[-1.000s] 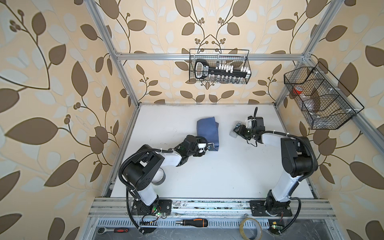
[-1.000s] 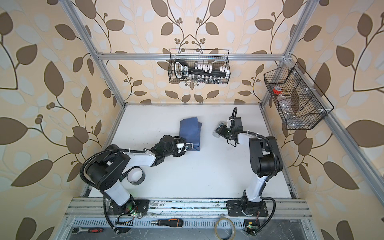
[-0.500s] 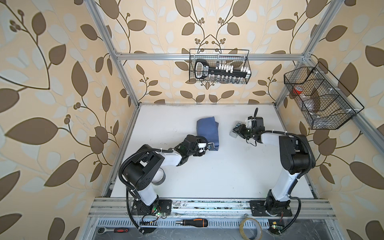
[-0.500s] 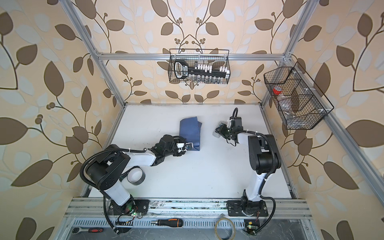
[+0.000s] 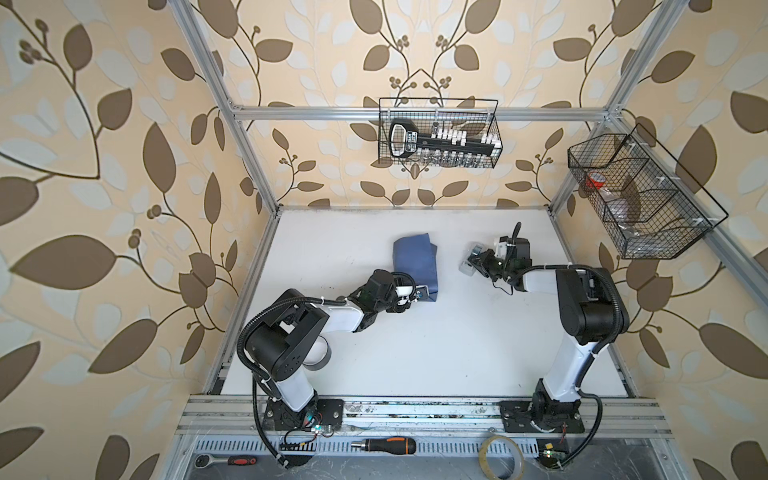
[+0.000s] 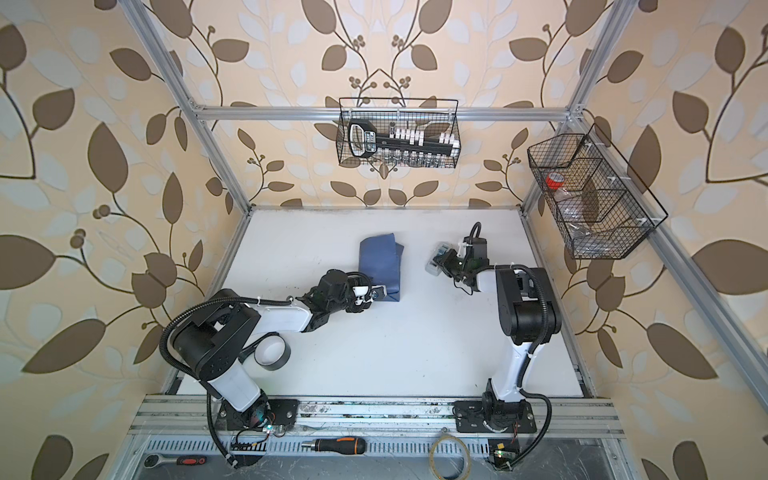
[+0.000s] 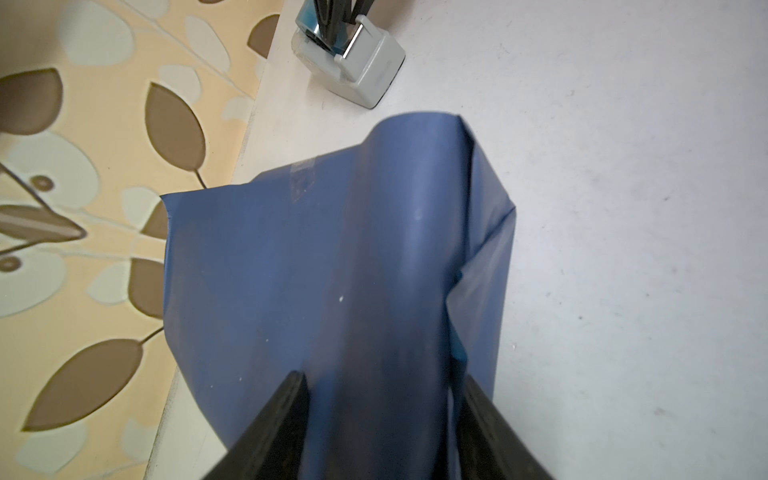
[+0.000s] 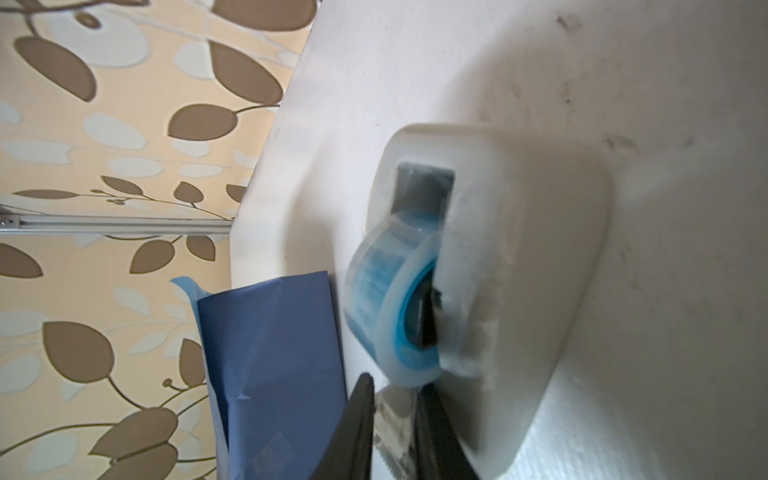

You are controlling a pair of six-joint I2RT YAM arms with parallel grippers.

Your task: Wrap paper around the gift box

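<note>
The paper (image 5: 415,266) (image 6: 380,266) lies folded into a dusky blue bundle at the middle back of the white table. The gift box is hidden inside it. My left gripper (image 5: 424,293) (image 6: 380,293) holds the bundle's near end. In the left wrist view its fingers press both sides of the paper (image 7: 332,270), either side of the left gripper (image 7: 384,378). My right gripper (image 5: 473,259) (image 8: 392,380) is at a grey tape dispenser (image 5: 467,268) (image 8: 519,249). Its jaws stand a narrow gap apart, with the clear tape end and serrated cutter between them.
A grey tape roll (image 5: 318,357) lies by the left arm's base. Wire baskets hang on the back wall (image 5: 438,133) and the right wall (image 5: 640,199). A screwdriver (image 5: 384,445), a clear tape roll (image 5: 500,451) and a ratchet (image 5: 224,460) lie below the front rail.
The right gripper's jaws have narrowed at the tape dispenser, and the right arm's elbow has shifted slightly. The left arm and the paper bundle have not moved.
</note>
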